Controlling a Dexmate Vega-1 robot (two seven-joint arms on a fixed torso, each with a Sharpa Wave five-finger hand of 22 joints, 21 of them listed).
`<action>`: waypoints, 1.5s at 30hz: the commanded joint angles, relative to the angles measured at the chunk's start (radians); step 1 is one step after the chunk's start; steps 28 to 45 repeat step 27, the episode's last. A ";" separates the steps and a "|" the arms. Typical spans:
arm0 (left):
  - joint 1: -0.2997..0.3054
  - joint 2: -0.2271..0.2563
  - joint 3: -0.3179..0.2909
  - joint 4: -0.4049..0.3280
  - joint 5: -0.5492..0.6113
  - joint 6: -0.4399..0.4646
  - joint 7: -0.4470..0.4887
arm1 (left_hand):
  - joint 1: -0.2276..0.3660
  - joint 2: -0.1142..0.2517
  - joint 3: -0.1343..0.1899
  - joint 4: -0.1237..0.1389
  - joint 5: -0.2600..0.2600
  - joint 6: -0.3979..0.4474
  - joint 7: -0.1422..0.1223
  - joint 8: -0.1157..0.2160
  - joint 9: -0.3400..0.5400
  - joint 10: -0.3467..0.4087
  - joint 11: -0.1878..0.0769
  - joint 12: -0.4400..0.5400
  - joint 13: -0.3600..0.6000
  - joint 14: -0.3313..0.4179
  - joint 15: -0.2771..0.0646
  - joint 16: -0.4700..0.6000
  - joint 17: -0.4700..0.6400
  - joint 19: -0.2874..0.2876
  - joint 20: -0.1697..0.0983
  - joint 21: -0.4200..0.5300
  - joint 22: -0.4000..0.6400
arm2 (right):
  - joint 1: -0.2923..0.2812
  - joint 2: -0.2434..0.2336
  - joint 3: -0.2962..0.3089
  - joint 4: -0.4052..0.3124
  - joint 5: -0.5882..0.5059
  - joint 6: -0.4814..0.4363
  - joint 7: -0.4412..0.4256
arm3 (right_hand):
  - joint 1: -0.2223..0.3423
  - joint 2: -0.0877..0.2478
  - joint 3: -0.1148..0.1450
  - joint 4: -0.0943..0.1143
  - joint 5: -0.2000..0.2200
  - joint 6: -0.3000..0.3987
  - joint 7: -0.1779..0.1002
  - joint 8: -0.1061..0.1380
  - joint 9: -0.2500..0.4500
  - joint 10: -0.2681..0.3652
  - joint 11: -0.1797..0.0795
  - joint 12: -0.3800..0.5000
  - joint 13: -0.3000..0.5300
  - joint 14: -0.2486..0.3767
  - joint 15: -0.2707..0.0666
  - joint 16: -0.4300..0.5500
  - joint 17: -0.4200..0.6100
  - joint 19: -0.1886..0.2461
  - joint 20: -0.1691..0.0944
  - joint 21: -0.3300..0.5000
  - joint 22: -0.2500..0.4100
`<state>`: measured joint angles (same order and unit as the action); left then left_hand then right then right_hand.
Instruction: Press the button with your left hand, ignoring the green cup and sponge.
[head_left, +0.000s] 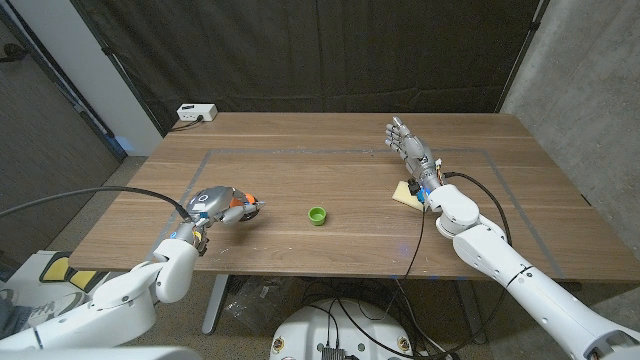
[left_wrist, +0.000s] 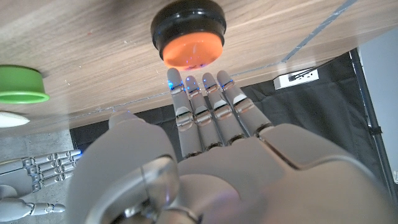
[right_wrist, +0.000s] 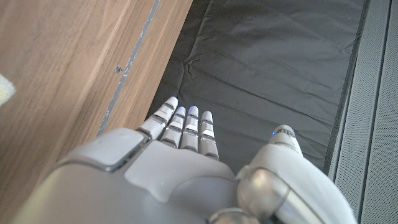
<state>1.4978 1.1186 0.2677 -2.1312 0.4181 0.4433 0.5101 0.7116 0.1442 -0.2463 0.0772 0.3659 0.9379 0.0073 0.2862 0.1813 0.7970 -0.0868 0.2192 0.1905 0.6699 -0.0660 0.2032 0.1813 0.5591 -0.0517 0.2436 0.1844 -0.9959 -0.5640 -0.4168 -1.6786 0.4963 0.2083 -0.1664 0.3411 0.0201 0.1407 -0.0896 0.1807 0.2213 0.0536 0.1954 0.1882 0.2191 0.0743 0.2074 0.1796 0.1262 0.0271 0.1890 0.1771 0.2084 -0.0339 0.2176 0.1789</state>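
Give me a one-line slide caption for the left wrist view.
Left hand, fingers extended toward the orange button on the wooden table, green cup off to the side.

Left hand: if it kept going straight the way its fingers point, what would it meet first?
Most likely the orange button. In the left wrist view the left hand has its fingers aimed right at it, tips close beneath its cap, apparently not yet touching. The green cup lies further along, off that line.
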 joint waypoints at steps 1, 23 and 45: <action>0.036 -0.020 -0.047 0.004 0.012 -0.039 0.048 | 0.006 0.006 0.003 0.000 -0.003 0.000 -0.003 -0.005 0.003 -0.008 0.000 -0.005 0.002 0.000 -0.050 -0.003 0.003 0.004 -0.011 -0.003 0.002 | -0.012 -0.005 -0.002 -0.020 -0.010 -0.010 -0.008 | -0.005 0.000 -0.003 -0.003 0.002 0.000 -0.004 -0.001 0.002 0.007 0.001 0.005 0.004 0.009 -0.003 -0.002 0.003 0.009 -0.016 -0.002 0.005; 0.043 -0.076 -0.072 0.019 0.054 -0.069 0.055 | 0.020 0.011 0.007 -0.001 -0.016 -0.003 -0.005 -0.018 0.004 -0.012 -0.003 -0.012 0.003 -0.008 -0.047 -0.008 0.003 -0.004 -0.010 -0.009 0.002 | -0.011 -0.014 -0.003 -0.042 -0.010 -0.036 -0.012 | -0.003 0.000 -0.003 -0.007 0.003 0.000 -0.005 -0.001 0.002 0.009 0.000 0.005 0.004 0.010 -0.004 -0.003 0.002 0.010 -0.016 -0.005 0.005; 0.047 -0.082 -0.075 0.023 0.058 -0.076 0.057 | 0.021 0.011 0.007 -0.001 -0.019 0.001 -0.004 -0.019 0.004 -0.011 -0.003 -0.012 0.003 -0.007 -0.047 -0.008 0.003 -0.004 -0.010 -0.009 0.003 | -0.009 -0.011 -0.004 -0.043 -0.011 -0.038 -0.014 | -0.003 0.000 -0.003 -0.007 0.003 0.001 -0.004 0.000 0.002 0.008 0.001 0.004 0.004 0.011 -0.002 -0.003 0.002 0.009 -0.015 -0.006 0.005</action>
